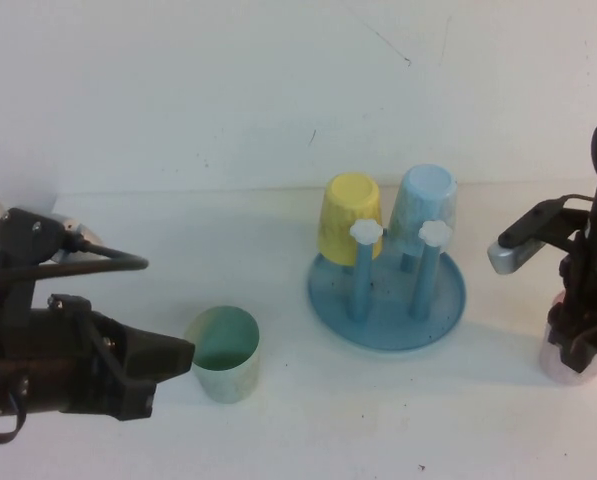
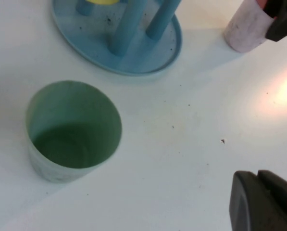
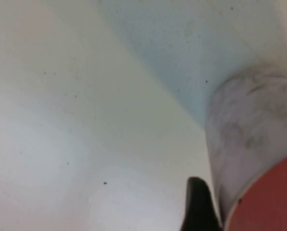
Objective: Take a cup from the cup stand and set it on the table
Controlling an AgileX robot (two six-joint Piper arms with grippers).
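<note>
Right gripper (image 1: 578,345) clamps the cup (image 1: 561,362) upright on the table (image 1: 378,420), clear of the stand (image 1: 386,300); left gripper (image 1: 163,360) idles beside the green cup (image 1: 224,353), grip unclear.

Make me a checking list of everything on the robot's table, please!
Surface: white table, a few dark specks.
Job's things: pink cup upright on the table at the right gripper; blue cup stand carries a yellow cup and a light blue cup, upside down.
Clutter: green cup, upright, empty.
Grippers: right at the pink cup; left gripper raised beside the green cup.
Cables: black cable on left arm.
Surroundings: white wall.
</note>
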